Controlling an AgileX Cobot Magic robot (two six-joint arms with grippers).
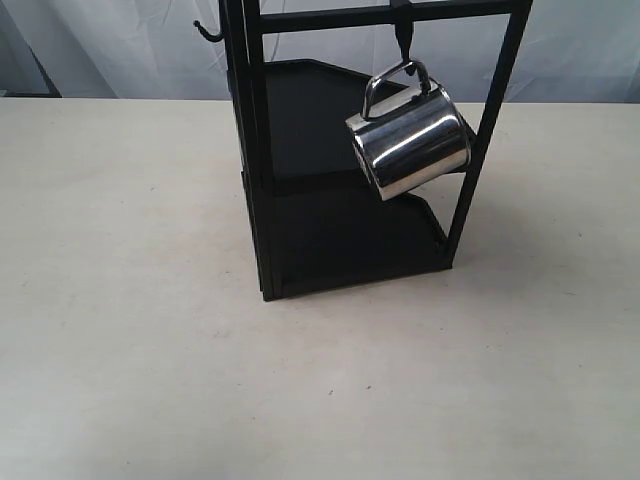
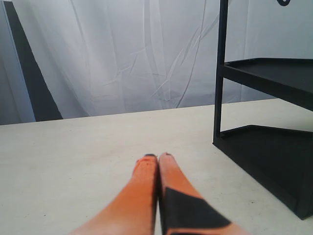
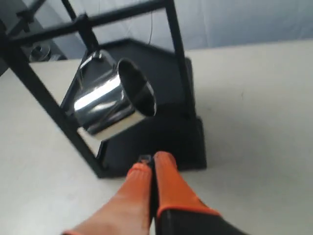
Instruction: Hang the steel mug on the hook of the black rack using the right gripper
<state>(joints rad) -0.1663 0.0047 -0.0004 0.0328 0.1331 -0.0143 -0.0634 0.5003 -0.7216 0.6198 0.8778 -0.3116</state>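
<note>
The steel mug [image 1: 410, 140] hangs tilted by its looped handle from the hook [image 1: 403, 35] on the top bar of the black rack [image 1: 300, 215]. In the right wrist view the mug [image 3: 110, 103] dangles with its open mouth turned toward the camera, the hook [image 3: 89, 35] above it. My right gripper [image 3: 152, 161] is shut with nothing in it, high over the table and a little way back from the mug. My left gripper [image 2: 157, 157] is shut and empty over the table, beside the rack [image 2: 266, 132]. Neither gripper shows in the exterior view.
A smaller stubby hook [image 1: 207, 33] sticks out from the rack's upper left post. The pale table [image 1: 120, 330] spreads around the rack. A white curtain [image 2: 127, 54] hangs behind the table.
</note>
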